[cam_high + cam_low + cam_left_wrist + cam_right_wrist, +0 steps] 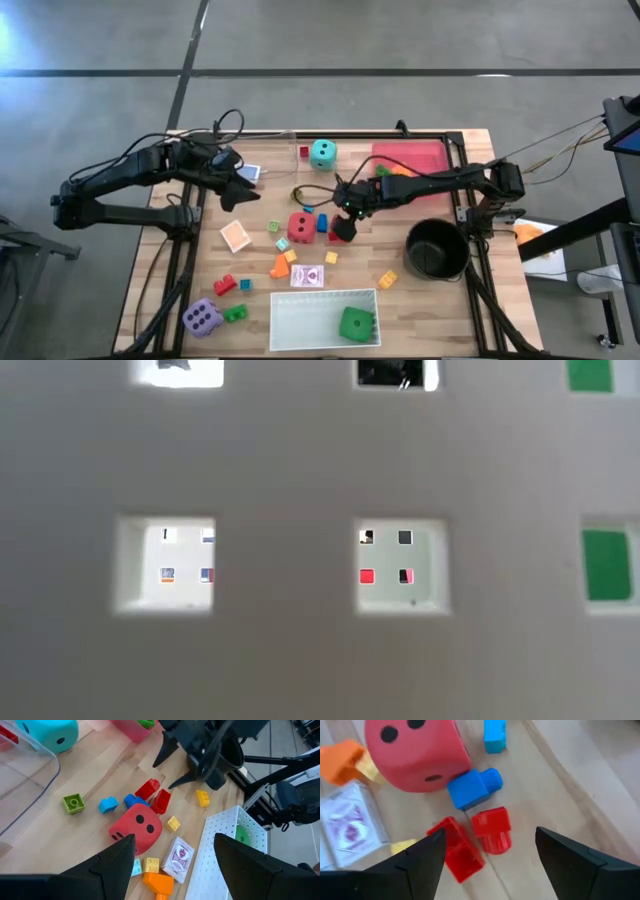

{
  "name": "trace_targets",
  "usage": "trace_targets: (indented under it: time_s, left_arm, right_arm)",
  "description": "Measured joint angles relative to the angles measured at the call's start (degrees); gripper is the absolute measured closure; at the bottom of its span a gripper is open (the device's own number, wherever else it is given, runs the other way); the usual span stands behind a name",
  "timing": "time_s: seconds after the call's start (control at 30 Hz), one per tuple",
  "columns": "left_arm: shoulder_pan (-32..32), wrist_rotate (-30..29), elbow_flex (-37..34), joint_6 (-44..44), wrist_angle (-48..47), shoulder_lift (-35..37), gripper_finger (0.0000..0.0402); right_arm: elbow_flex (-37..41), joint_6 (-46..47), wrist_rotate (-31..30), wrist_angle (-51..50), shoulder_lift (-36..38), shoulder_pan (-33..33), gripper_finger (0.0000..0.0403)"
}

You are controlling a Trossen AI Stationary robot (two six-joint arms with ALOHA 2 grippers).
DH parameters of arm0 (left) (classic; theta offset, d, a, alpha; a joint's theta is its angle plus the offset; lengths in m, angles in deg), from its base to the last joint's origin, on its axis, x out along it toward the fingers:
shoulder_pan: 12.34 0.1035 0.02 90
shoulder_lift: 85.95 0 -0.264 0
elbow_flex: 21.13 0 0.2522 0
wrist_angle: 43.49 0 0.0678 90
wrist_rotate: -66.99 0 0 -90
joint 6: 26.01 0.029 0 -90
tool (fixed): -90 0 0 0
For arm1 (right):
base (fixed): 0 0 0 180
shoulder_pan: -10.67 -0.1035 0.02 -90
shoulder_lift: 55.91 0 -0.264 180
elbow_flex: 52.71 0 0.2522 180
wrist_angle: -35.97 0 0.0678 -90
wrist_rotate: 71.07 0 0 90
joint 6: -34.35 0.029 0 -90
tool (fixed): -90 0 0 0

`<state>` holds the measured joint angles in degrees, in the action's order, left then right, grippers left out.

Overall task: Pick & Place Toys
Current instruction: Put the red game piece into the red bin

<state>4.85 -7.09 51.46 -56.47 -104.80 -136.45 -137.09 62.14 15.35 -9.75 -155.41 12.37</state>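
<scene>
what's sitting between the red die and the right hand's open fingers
In the right wrist view, a dark blue block touches the red die; two red blocks lie nearer the open right hand.

One camera looks straight down from high over the whole wooden worktop (420,300); another sits hard against a white perforated wall (290,610), peering through its holes. Each wrist camera looks close past its own tool, and both share the soft red die (136,826) beside the right tool (347,222).
</scene>
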Motion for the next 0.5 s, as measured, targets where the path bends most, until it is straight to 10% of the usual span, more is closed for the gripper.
trace_targets:
  time_s: [0.5]
  left_arm:
    - [0.0, 0.0, 0.0, 0.0, 0.7, 0.0, 0.0128]
  right_arm:
    - [2.0, -9.2, -3.4, 4.2, -1.0, -1.2, 0.0106]
